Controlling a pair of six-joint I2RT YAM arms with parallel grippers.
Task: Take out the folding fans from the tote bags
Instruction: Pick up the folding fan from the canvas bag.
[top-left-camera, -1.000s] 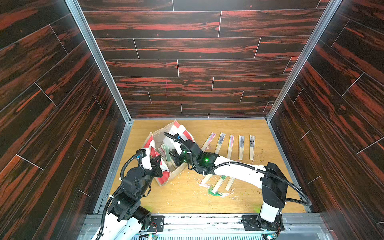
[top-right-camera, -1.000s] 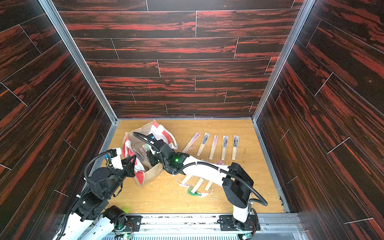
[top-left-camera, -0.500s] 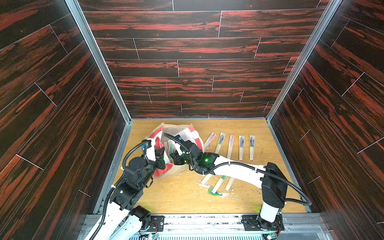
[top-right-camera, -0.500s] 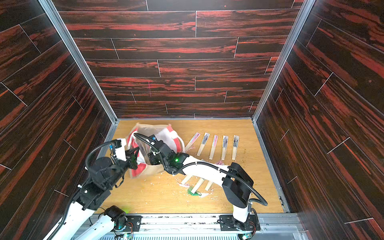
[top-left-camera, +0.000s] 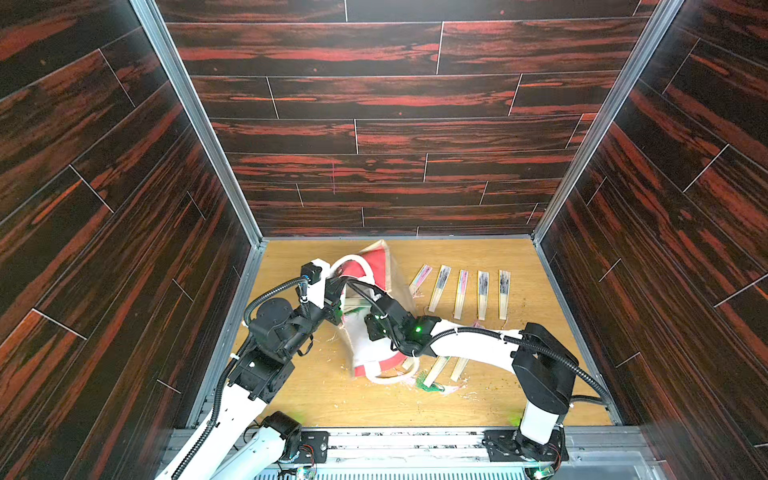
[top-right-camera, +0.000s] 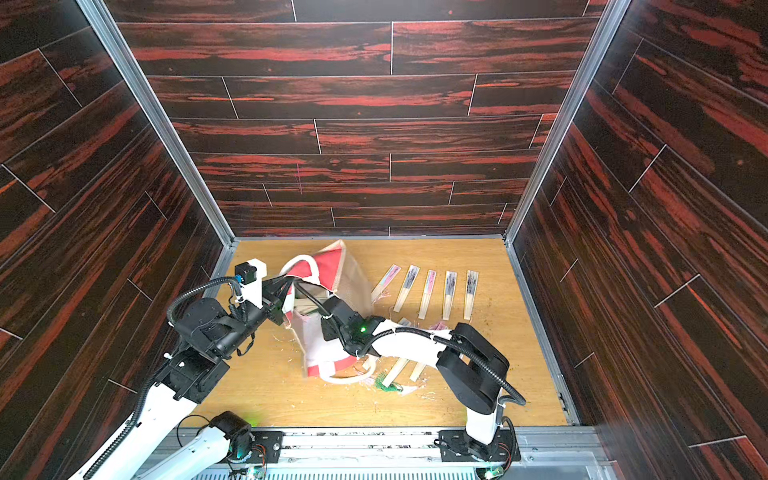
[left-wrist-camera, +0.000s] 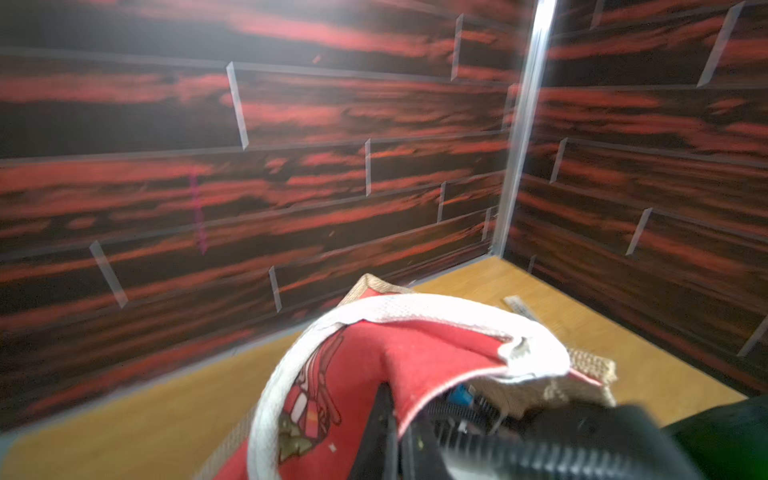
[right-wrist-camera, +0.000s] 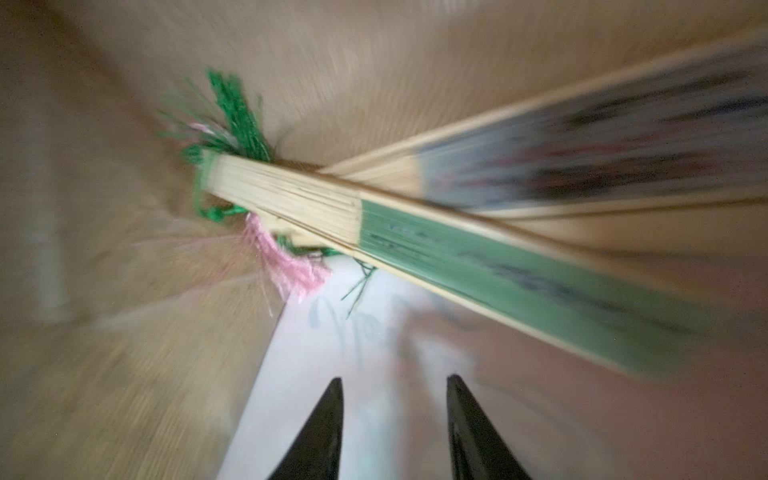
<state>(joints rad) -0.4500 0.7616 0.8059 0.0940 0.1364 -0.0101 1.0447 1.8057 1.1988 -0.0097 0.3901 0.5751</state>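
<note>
Left end effector (top-left-camera: 337, 291) is pinched tight on the tote bag (top-left-camera: 374, 266) at its rim, centre-left in a top view, holding it tipped on the surface (top-left-camera: 324, 399). Right end effector (right-wrist-camera: 395, 379) is down inside, prongs apart, nothing between them. The fans (right-wrist-camera: 498, 270) lie bunched just ahead, tassels (right-wrist-camera: 237, 112) tangled, so a grab could drag two or snag threads. A row of five fans (top-left-camera: 460, 293) lies centre-right; a slipping bag could scatter it.

Boxy tan tote bag (left-wrist-camera: 590, 365): rough burlap, matt red cloth panels, white woven handle. Slim closed folding fans (right-wrist-camera: 498, 274): smooth pale bamboo, matt printed paper.
</note>
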